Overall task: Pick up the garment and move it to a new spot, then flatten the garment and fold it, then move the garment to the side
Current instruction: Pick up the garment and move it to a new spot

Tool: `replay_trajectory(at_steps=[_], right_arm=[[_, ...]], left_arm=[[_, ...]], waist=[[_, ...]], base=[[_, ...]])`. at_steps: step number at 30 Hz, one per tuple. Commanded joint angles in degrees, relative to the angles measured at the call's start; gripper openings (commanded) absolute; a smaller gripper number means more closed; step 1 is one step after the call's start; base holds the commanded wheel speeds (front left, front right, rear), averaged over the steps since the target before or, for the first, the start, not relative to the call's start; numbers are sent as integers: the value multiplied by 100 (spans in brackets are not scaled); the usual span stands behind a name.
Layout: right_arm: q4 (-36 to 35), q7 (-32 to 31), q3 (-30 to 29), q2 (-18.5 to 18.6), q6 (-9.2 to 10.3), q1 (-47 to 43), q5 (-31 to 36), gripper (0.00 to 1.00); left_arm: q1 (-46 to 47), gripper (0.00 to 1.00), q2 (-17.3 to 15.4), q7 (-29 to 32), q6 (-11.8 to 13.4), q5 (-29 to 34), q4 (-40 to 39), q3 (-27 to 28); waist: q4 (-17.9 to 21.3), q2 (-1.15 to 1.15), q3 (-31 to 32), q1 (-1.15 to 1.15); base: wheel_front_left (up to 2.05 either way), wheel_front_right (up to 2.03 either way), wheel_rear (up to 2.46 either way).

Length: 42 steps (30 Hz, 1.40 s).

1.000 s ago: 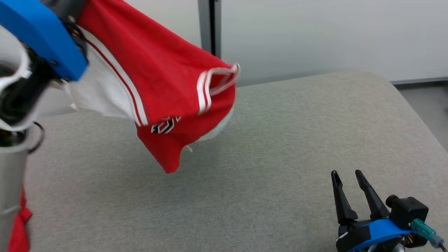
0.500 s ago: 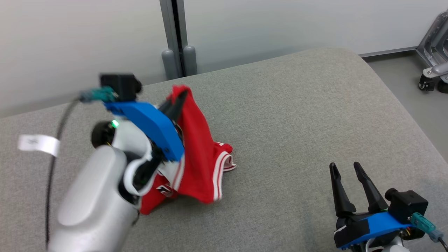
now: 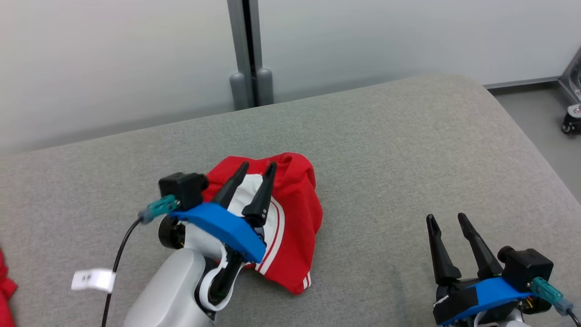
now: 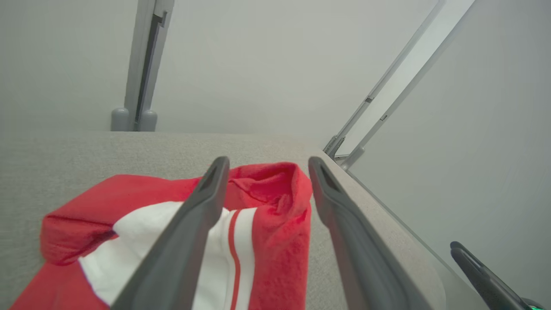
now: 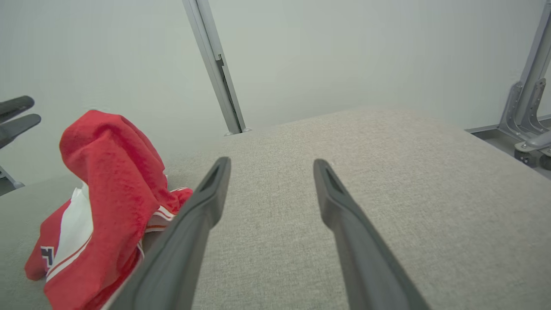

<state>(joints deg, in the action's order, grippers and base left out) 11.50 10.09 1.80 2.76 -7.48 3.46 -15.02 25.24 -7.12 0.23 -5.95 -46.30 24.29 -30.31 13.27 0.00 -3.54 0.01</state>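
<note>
**Grey cushion: red garment heaped beneath the left gripper's spread fingers**

Pale wall panels and a grey post (image 3: 247, 50) stand behind a wide grey padded surface (image 3: 408, 150). On it, a little toward 9 o'clock from the middle of the head view, the garment (image 3: 295, 213) lies in a crumpled heap, red with a white panel and white-and-red stripes.

The left gripper (image 3: 258, 165) reaches in from 7 o'clock, its fingers pointing toward 12 to 1 o'clock over the heap. They stand apart and clasp nothing. In the left wrist view the white panel passes under the finger on the 9 o'clock side, and a raised red fold sits between the two tips. Whether either finger touches the cloth cannot be told.

The right gripper (image 3: 446, 217) sits at 5 o'clock in the head view, fingers spread and empty over bare cushion. The garment is well apart from it, toward 10 o'clock.

A white tag (image 3: 93, 280) hangs on the left arm's cable at 8 o'clock. More red cloth (image 3: 4, 290) shows at the 8 o'clock edge.
</note>
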Motion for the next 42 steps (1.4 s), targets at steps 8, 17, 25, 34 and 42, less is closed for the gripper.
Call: replay_trajectory(at_steps=[8,17,25,34,42], right_arm=[[-145,-155,-54,21,-3,-219,105,100],[-317,-281,-164,21,-3,-291,169,100],[-360,-329,-214,23,-3,-357,209,100],[-349,-355,-281,22,-3,-430,238,100],[-319,-429,-333,22,-3,-494,241,100]], left_arm=[[-904,100,-236,-1467,176,447,-455,497],[-1881,100,68,-1545,58,1281,-1455,1858],[-2575,100,235,-1547,-25,2594,-1526,2548],[-3015,100,188,-1549,-14,3151,-1417,2798],[-2979,100,77,-1549,-59,3304,-1249,2666]], waist=[[-428,0,275,-1],[-856,0,243,-1],[-1142,0,274,-1],[-1217,0,343,-1],[-1253,0,367,-1]], base=[[0,0,0],[0,0,0],[0,0,0],[0,0,0],[0,0,0]])
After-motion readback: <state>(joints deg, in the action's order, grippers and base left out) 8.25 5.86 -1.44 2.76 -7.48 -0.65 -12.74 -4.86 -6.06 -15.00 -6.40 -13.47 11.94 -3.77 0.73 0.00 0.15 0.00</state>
